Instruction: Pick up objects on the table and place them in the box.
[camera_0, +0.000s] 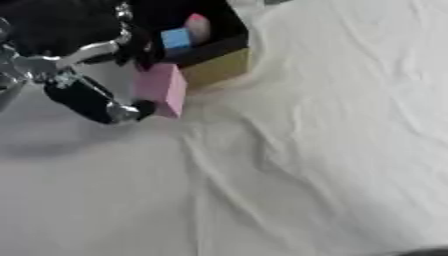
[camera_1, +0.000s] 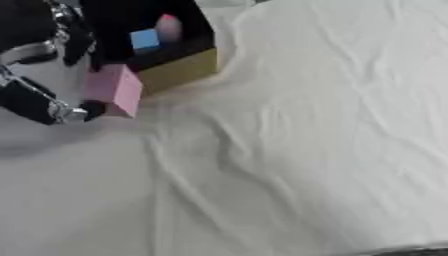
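My left hand (camera_0: 86, 98) comes in from the upper left, black with silver joints. Its thumb and fingers are curled on a pink block (camera_0: 162, 89), which is held upright just in front of the box's near left corner. The box (camera_0: 219, 67) has a tan outer wall and a dark inside, and stands at the top of the view. Inside it lie a blue cube (camera_0: 176, 38) and a pinkish rounded thing (camera_0: 198, 26). Whether the block touches the cloth or the box wall I cannot tell. My right hand does not show.
A wrinkled white cloth (camera_0: 289, 165) covers the table, with folds running from the box toward the near edge. A dark sliver (camera_0: 427, 252) shows at the lower right corner.
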